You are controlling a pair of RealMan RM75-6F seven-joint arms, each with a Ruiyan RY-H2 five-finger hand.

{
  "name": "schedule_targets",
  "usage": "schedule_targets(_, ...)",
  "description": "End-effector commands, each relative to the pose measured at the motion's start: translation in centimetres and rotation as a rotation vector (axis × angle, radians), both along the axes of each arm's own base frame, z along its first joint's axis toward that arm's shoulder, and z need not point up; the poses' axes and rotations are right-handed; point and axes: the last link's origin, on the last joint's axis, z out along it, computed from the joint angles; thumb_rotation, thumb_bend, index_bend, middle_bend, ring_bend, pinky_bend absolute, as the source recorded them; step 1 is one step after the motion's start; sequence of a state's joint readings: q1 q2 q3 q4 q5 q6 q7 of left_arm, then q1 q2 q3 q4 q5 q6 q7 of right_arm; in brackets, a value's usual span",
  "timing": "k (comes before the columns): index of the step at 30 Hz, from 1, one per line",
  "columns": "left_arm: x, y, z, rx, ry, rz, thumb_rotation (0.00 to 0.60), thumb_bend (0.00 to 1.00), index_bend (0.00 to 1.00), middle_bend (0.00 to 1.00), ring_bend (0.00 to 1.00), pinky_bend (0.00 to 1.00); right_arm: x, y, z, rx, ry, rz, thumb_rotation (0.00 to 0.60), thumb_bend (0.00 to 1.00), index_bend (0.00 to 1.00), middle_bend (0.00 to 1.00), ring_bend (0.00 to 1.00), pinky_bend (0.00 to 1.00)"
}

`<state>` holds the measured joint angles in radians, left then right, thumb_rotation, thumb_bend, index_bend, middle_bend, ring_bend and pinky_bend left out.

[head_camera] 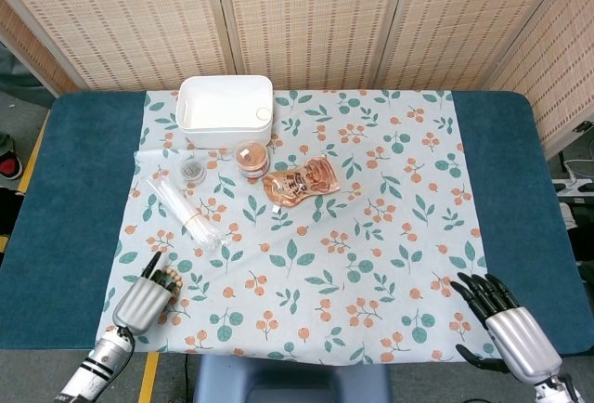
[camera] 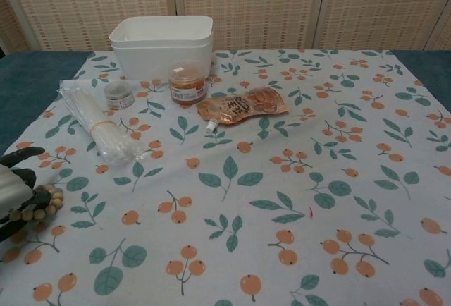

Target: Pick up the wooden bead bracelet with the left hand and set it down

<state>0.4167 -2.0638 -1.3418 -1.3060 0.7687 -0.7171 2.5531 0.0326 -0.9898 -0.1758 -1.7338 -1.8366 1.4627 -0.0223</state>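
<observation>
At the far left edge, the left hand [camera: 13, 192] closes its dark fingers [camera: 25, 177] around the wooden bead bracelet [camera: 39, 206]; whether the beads hang free of the floral cloth [camera: 282, 179] or touch it is hard to say. Farther back on the surface lie a clear bag of white sticks [camera: 99, 126], a small grey-lidded jar [camera: 119, 94], an orange-lidded jar [camera: 187, 82] and an orange spouted pouch [camera: 242, 106]. A white tub [camera: 162, 45] stands behind them.
</observation>
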Motion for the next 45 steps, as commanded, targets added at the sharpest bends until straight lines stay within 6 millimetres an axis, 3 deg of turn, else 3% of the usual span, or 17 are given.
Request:
schedule_targets(1, 0.2, 0.5, 0.2, 0.020, -0.020, -0.011, 0.600, 0.66, 0.73, 0.75, 0.38, 0.06, 0.0, 0.0, 0.1, -0.002, 0.001, -0.003, 0.464, 0.20, 0.00, 0.00, 0.00, 0.00)
schedule_targets(6, 0.9, 2.3, 0.8, 0.051, 0.000, -0.038, 0.600, 0.79, 0.76, 0.76, 0.40, 0.07, -0.1, 0.0, 0.1, -0.005, 0.004, -0.007, 0.465, 0.20, 0.00, 0.00, 0.00, 0.00)
schedule_targets(11, 1.3, 3.3, 1.2, 0.057, -0.006, -0.036, 0.600, 0.82, 0.77, 0.77, 0.41, 0.09, -0.1, 0.0, 0.1, -0.009, 0.006, -0.006, 0.465, 0.20, 0.00, 0.00, 0.00, 0.00)
schedule_targets(13, 2.2, 5.6, 2.0, 0.055, -0.080, 0.019, 0.600, 0.83, 0.77, 0.77, 0.41, 0.10, -0.1, 0.0, 0.0, -0.007, 0.012, -0.004, 0.465, 0.20, 0.00, 0.00, 0.00, 0.00)
schedule_targets(14, 3.3, 8.0, 3.1, 0.087, -0.176, 0.076, 0.600, 0.84, 0.77, 0.77, 0.42, 0.11, 0.0, 0.1, -0.2, 0.001, 0.015, -0.001, 0.465, 0.20, 0.00, 0.00, 0.00, 0.00)
schedule_targets(16, 4.7, 11.0, 4.5, 0.103, -0.249, 0.146, 0.600, 0.86, 0.77, 0.77, 0.42, 0.11, 0.0, 0.2, -0.3, 0.004, 0.020, 0.001, 0.465, 0.20, 0.00, 0.00, 0.00, 0.00)
schedule_targets(21, 6.2, 14.5, 7.1, 0.181, -0.398, 0.288, 0.600, 0.89, 0.77, 0.77, 0.44, 0.11, 0.2, 0.4, -0.2, -0.004, 0.022, 0.012, 0.465, 0.20, 0.00, 0.00, 0.00, 0.00)
schedule_targets(26, 5.7, 15.1, 7.5, 0.116, -0.503, 0.540, 0.600, 0.97, 0.76, 0.77, 0.44, 0.12, 0.1, 0.5, 0.0, -0.005, 0.023, 0.011, 0.464, 0.20, 0.00, 0.00, 0.00, 0.00)
schedule_targets(31, 8.1, 15.8, 10.2, -0.076, -0.691, 0.817, 0.600, 1.00, 0.69, 0.73, 0.45, 0.10, 0.2, 0.5, 0.2, -0.016, 0.026, 0.011, 0.465, 0.20, 0.00, 0.00, 0.00, 0.00)
schedule_targets(35, 8.4, 16.0, 12.0, -0.191, -0.881, 1.011, 0.599, 1.00, 0.62, 0.67, 0.41, 0.09, 0.3, 0.7, 0.4, -0.021, 0.021, 0.018, 0.465, 0.20, 0.00, 0.00, 0.00, 0.00)
schedule_targets(37, 8.1, 15.7, 12.5, -0.253, -0.990, 1.116, 0.516, 1.00, 0.60, 0.66, 0.39, 0.08, 0.4, 0.8, 0.3, -0.016, 0.021, 0.022, 0.465, 0.20, 0.00, 0.00, 0.00, 0.00)
schedule_targets(39, 7.9, 15.5, 13.0, -0.304, -1.074, 1.178, 0.390, 1.00, 0.60, 0.66, 0.39, 0.07, 0.4, 0.8, 0.3, -0.011, 0.021, 0.024, 0.465, 0.20, 0.00, 0.00, 0.00, 0.00)
schedule_targets(42, 7.1, 15.4, 13.6, -0.380, -1.187, 1.259, 0.383, 1.00, 0.62, 0.67, 0.39, 0.08, 0.5, 0.9, 0.2, -0.009, 0.019, 0.026, 0.465, 0.20, 0.00, 0.00, 0.00, 0.00)
schedule_targets(45, 6.2, 15.4, 14.5, -0.447, -1.188, 1.310, 0.379, 1.00, 0.64, 0.68, 0.39, 0.09, 0.5, 1.0, 0.1, -0.004, 0.021, 0.027, 0.465, 0.20, 0.00, 0.00, 0.00, 0.00)
